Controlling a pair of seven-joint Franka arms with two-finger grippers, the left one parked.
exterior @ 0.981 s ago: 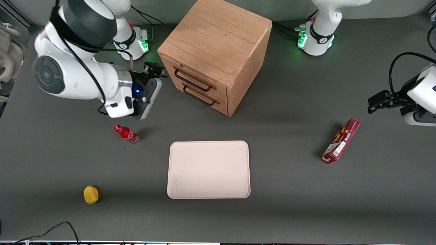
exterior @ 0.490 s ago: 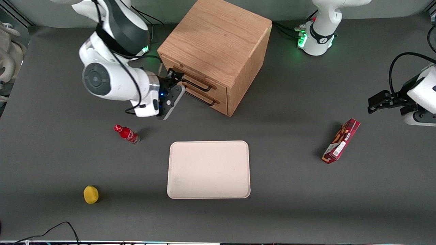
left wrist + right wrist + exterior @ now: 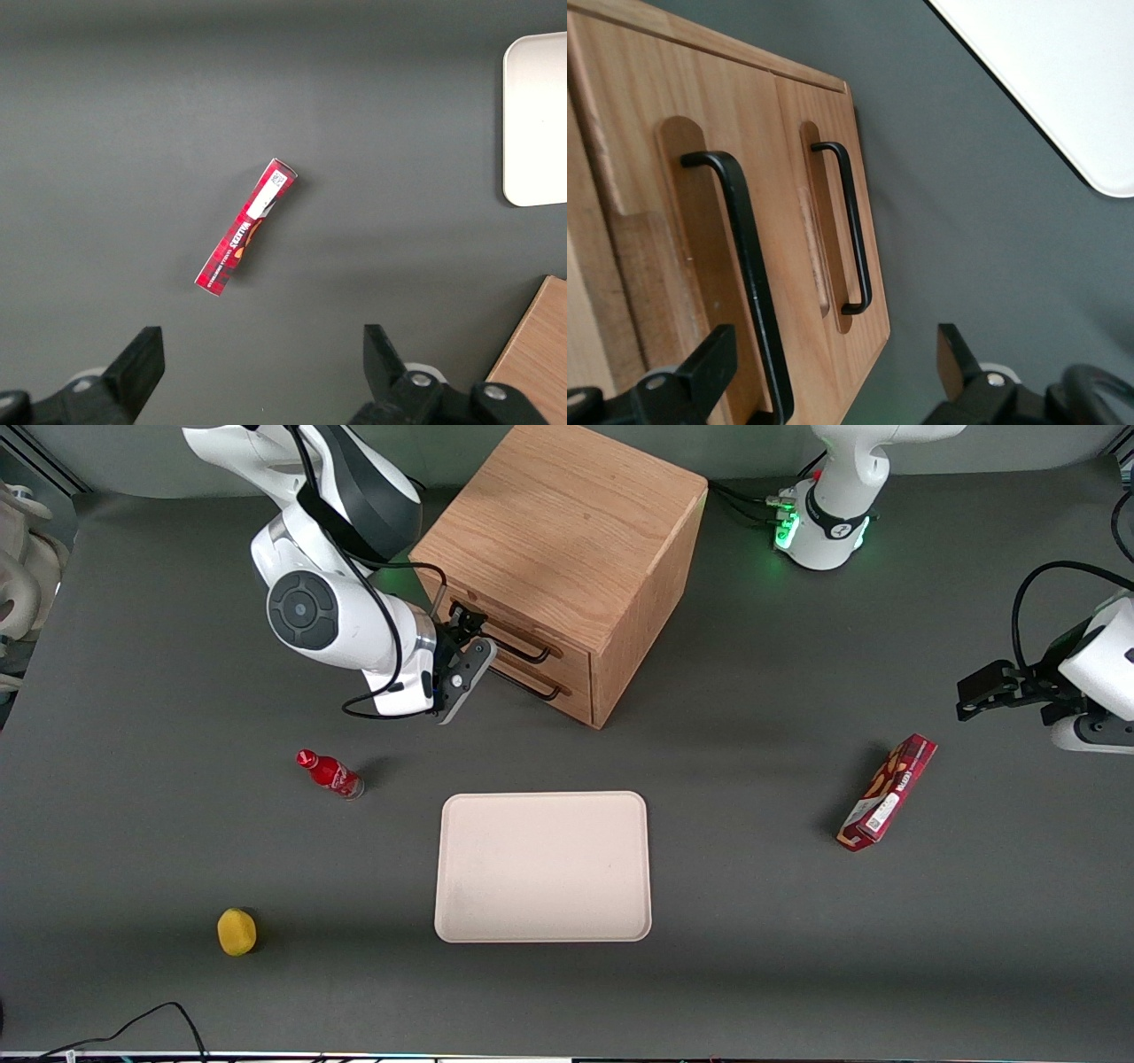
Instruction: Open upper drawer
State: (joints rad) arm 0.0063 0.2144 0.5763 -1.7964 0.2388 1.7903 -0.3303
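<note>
Black fingers of the tool [image 3: 833, 381] stand spread wide, empty, just before the cabinet [image 3: 567, 522] front. One finger [image 3: 700, 367] sits by the upper drawer's [image 3: 523, 631] handle [image 3: 744, 266]. Best to centre that bar between them, clear of the lower handle [image 3: 855, 230], before closing.

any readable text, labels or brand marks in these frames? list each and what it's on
Red snack box: white lettering on its side and a white label patch with a code, too blurred to read.
Small red bottle: white script mark, too small to read.
Wooden cabinet, its upper drawer, cream tray, yellow round object: no text.
Gripper, open at the upper drawer's black bar handle: no markings.
</note>
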